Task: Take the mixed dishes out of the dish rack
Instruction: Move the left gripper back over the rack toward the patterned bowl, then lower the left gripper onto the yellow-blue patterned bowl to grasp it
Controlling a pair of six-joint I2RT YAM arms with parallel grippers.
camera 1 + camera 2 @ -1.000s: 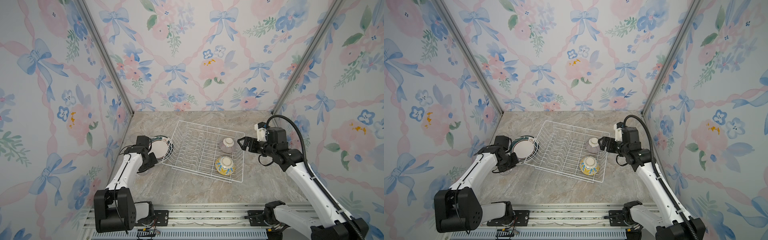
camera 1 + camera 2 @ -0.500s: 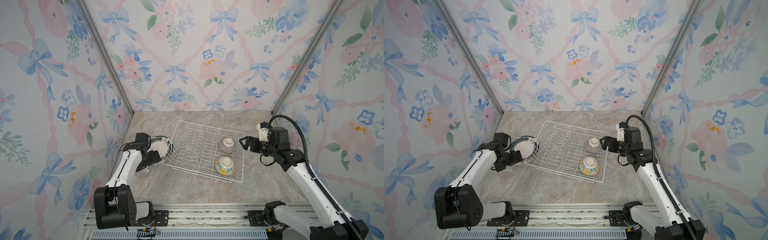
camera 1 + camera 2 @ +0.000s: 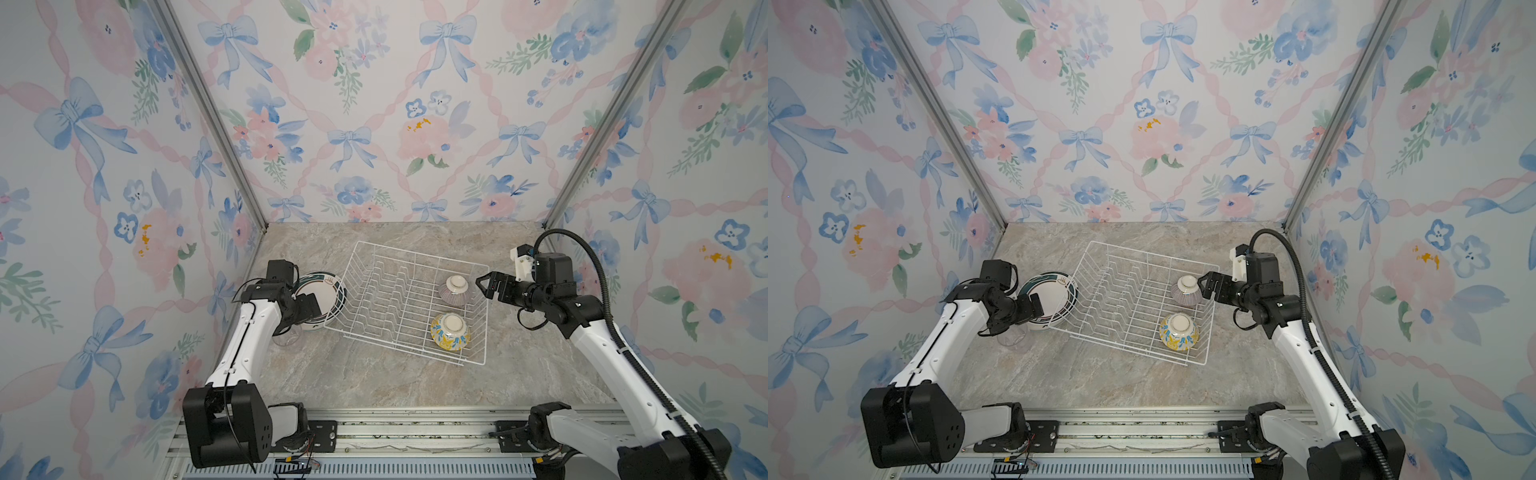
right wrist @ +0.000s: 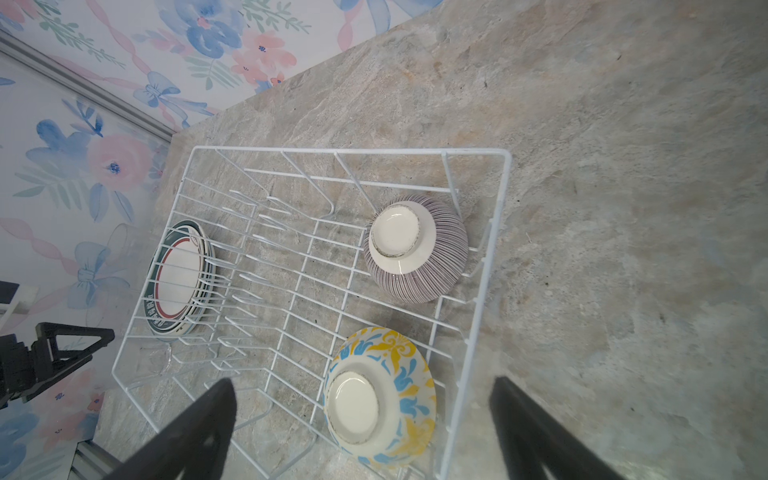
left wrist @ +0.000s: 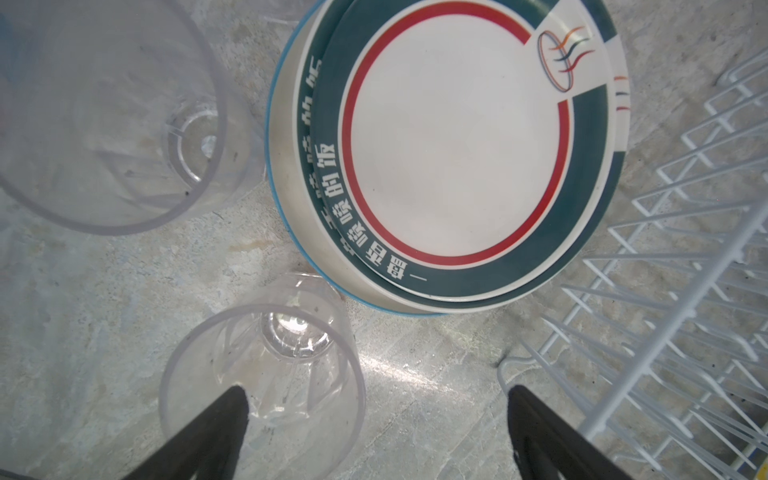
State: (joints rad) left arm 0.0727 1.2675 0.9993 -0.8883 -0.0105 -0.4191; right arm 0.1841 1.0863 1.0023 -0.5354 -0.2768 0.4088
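Left of the dish rack (image 3: 386, 299), a clear glass cup (image 5: 108, 116) and a second cup (image 5: 262, 365) stand upright on the marbled tabletop (image 3: 374, 386). The left jaws hang wide apart above the second cup, gripping nothing. Glossy round plates (image 3: 328, 291), green-rimmed with a red ring, lie stacked just beside the rack's left wall. Inside the white wire rack, along its right side, a purple-striped bowl (image 3: 454, 291) and a yellow-blue floral bowl (image 3: 450, 332) sit upside down, apart. The right jaws hover spread and empty near the rack's right rim. Bare tabletop lies in front of the rack.
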